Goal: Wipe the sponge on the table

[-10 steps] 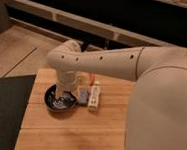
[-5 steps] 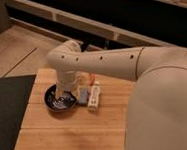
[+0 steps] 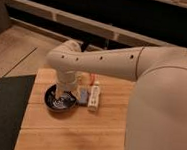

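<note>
Now, gripper (image 3: 69, 90): held well above the table (image 3: 75, 138) at the end of the cream arm (image 3: 103, 65), over the right rim of the black bowl (image 3: 53, 99) and just left of the sponge (image 3: 84, 96).
grip state: part open; working end under the wrist housing (image 3: 66, 77).
arm: reaching in from the right across the back of the table, bent downward near the back left.
sponge: small blue-grey block, lying flat on the table between the black bowl and the white pack (image 3: 94, 97), close beside both; contact with the gripper not discernible.
table: light honey-coloured wooden planks, carrying bowl, sponge and pack in its back half.
black bowl: round and dark, toward the table's left side; pale glints inside, too unclear to name.
white pack: long and box-like, lying front to back, just right of the sponge.
dark grey mat (image 3: 3, 110): flat along the table's left edge.
robot body (image 3: 163, 112): large cream shell filling the right side, covering the table's right end.
</note>
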Tool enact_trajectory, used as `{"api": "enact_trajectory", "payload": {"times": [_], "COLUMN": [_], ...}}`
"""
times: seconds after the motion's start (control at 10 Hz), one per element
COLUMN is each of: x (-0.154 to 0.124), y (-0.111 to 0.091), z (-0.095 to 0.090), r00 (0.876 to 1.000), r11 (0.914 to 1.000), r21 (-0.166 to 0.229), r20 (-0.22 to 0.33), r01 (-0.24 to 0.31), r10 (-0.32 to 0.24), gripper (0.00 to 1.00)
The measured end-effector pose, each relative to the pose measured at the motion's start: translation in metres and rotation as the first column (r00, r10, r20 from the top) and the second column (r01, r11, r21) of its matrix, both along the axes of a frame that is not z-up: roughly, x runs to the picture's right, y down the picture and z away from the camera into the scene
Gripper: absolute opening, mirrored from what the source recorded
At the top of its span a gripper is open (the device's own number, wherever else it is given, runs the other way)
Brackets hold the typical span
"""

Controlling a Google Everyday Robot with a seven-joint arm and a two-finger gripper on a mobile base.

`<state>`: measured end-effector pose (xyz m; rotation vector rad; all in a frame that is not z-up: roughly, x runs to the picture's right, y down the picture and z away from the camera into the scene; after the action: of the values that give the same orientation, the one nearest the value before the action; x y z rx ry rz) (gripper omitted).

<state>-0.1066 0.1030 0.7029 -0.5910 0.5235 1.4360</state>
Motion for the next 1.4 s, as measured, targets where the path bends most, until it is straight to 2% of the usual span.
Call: {"api": "enact_trajectory", "payload": {"times": [0.4,0.5,0.6,0.7,0.8,0.9,1.0,1.1,1.3,1.4], "x": [0.0,0.0,0.001,-0.001,-0.003,-0.013,-0.014,-0.015,-0.015,-0.014], "y": [0.0,-0.004,-0.015,-0.034,-0.054,-0.09,-0.106,-0.111,-0.111,-0.108], "z": [0.0,0.001,0.004,0.008,0.009,0.006,0.004,0.003,0.004,0.006], "r00": [1.0,1.0,1.0,0.999,0.996,0.99,0.986,0.985,0.985,0.985], "r11": [1.0,0.9999,0.9983,0.9922,0.9808,0.9512,0.9352,0.9291,0.9288,0.9313], "r21": [0.001,0.014,0.053,0.115,0.179,0.286,0.329,0.344,0.345,0.34], "r20": [0.0,-0.001,-0.001,0.006,0.02,0.05,0.053,0.055,0.057,0.059], "r01": [0.001,0.007,0.023,0.048,0.077,0.115,0.131,0.135,0.136,0.13], "r10": [-0.001,-0.006,-0.023,-0.049,-0.082,-0.135,-0.157,-0.163,-0.165,-0.159], "gripper": [0.65,0.65,0.65,0.65,0.65,0.65,0.65,0.65,0.65,0.65]}}
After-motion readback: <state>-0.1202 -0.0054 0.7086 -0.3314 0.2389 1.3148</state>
